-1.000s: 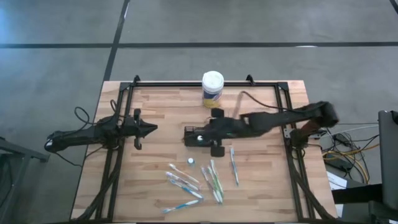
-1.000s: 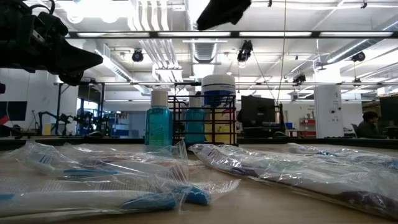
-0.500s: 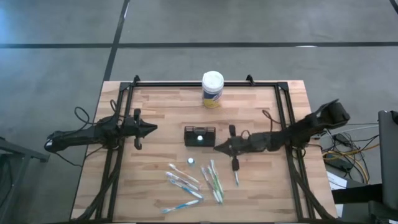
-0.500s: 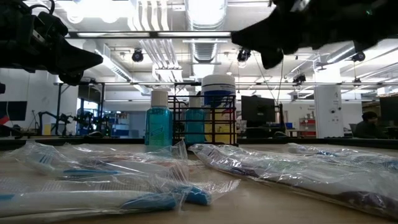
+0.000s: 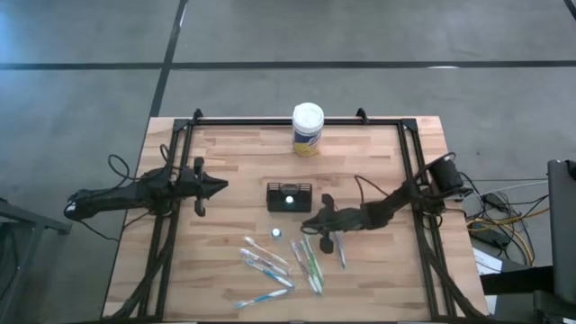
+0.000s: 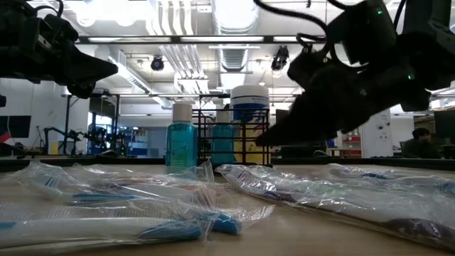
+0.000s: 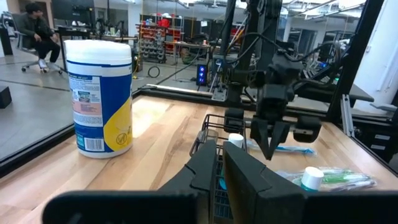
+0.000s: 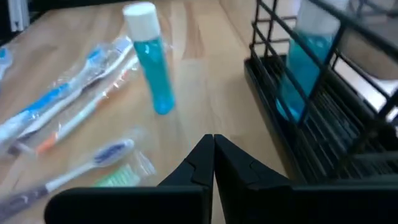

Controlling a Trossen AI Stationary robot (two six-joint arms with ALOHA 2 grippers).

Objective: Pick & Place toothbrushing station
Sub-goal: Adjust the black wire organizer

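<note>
Bringing my right gripper (image 5: 309,221) down from the black caddy (image 5: 289,195) to the wrapped toothbrushes (image 5: 310,259) | fingers now pressed together, empty (bottle already slotted) | caddy mid-table, one blue bottle (image 8: 151,60) still outside | left gripper (image 5: 216,185) parked, fingers together.

Left gripper (image 7: 219,163): dark fingers pressed together, over light wooden table (image 7: 168,134). White-lidded round canister with yellow-and-white label (image 7: 99,96) upright near table edge. Black wire caddy (image 7: 214,140) just ahead of fingers, white-capped bottle (image 7: 236,140) inside. Right gripper (image 7: 271,140) beyond it, fingers closed, pointing down. Bagged toothbrushes (image 7: 320,177) lie past caddy. Seated person (image 7: 36,32) far off in room
</note>
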